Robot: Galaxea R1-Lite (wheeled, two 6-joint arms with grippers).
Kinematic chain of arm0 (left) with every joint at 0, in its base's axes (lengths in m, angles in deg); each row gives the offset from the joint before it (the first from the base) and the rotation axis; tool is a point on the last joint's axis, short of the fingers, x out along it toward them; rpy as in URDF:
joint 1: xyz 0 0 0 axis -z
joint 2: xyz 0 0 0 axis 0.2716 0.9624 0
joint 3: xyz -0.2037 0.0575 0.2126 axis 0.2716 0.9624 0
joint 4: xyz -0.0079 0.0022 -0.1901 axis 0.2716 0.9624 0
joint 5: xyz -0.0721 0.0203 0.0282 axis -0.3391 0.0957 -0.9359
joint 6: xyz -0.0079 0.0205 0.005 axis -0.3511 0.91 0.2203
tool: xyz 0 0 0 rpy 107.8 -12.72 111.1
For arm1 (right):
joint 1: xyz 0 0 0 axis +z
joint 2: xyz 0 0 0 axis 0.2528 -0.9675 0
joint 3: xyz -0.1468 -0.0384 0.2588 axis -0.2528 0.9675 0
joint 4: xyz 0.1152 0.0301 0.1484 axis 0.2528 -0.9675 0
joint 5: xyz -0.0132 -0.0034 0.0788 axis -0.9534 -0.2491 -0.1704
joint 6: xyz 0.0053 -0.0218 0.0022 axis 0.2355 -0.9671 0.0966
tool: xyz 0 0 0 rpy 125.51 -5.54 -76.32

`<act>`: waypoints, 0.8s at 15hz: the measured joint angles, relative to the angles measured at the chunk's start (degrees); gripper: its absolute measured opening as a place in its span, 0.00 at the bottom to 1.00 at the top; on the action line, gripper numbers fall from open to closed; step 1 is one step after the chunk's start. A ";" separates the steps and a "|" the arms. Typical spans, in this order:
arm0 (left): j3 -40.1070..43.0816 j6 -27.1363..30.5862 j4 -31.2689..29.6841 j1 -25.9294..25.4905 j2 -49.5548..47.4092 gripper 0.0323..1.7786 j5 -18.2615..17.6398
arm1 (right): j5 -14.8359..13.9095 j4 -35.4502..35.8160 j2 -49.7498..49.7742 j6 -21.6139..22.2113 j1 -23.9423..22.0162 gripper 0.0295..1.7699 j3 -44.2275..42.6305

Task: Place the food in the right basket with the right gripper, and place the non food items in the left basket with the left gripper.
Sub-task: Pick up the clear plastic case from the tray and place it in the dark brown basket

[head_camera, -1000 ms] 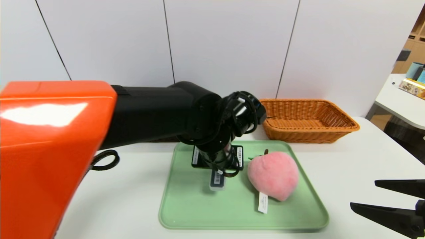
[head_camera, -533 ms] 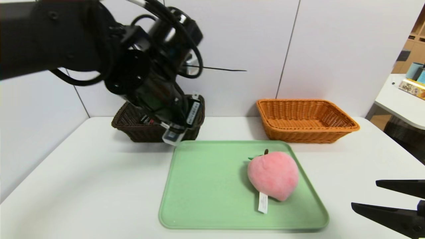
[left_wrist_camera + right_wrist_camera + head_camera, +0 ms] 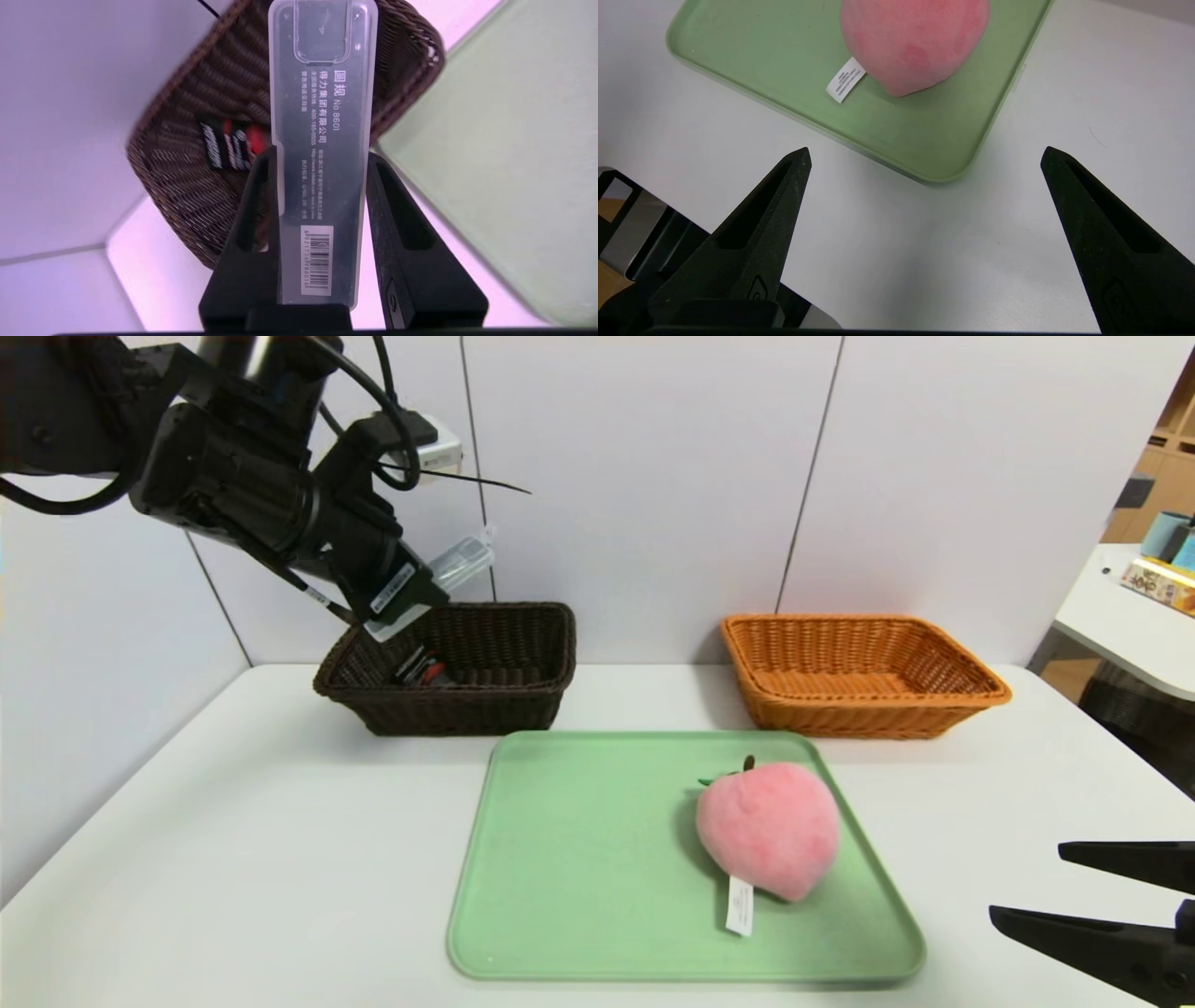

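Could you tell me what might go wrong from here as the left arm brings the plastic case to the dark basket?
The left end effector grips only the lower half of the plastic case, so it could slip or pivot. Released here, above the dark basket, it could bounce off the rim or hit the black-and-red item inside.

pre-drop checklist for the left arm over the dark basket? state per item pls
1. Grip: left gripper shut on the clear plastic case, case straight between the fingers: ok.
2. Position: case above the dark basket, over its left rear part: ok.
3. Landing room: a black-and-red item lies in the basket, bare weave beside it: ok.
4. Right gripper open, parked off the green tray: ok.
5. Plush peach on the tray, clear of the left arm: ok.
6. Drop height: cannot tell.
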 joint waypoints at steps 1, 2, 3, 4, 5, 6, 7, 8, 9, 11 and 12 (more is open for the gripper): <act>0.05 4.24 -0.94 -2.10 0.78 0.29 -2.86 | 0.00 0.02 0.05 -0.02 0.00 0.96 0.20; 0.09 9.20 -1.66 -4.28 1.66 0.29 -6.25 | 0.00 0.05 0.05 -0.02 -0.02 0.96 0.35; 0.17 13.78 -1.83 -6.12 2.49 0.29 -9.79 | -0.02 0.00 0.05 0.00 -0.05 0.96 0.46; 0.27 18.08 -1.82 -7.56 3.29 0.29 -13.34 | -0.06 0.00 0.06 -0.02 -0.05 0.96 0.61; 0.30 22.03 -1.74 -8.66 4.17 0.29 -16.18 | -0.02 0.02 0.05 -0.02 -0.07 0.96 0.68; 0.38 26.01 -1.72 -9.62 5.19 0.29 -17.99 | 0.00 0.05 -0.02 -0.05 -0.09 0.96 0.72; 0.38 29.29 -1.83 -10.36 6.27 0.29 -18.91 | -0.02 0.07 -0.05 -0.02 -0.09 0.96 0.72; 0.28 32.20 -2.01 -10.89 7.51 0.29 -19.27 | -0.04 0.09 -0.09 -0.02 -0.09 0.96 0.72; 0.07 34.15 -2.56 -11.14 8.78 0.29 -19.38 | -0.06 0.09 -0.13 -0.02 -0.11 0.96 0.72; -0.11 35.36 -5.79 -11.30 11.61 0.29 -19.37 | -0.02 0.09 -0.13 -0.10 -0.35 0.96 0.74; -0.15 35.44 -7.42 -11.36 12.93 0.29 -19.32 | 0.00 0.02 -0.16 -0.10 -0.57 0.96 0.83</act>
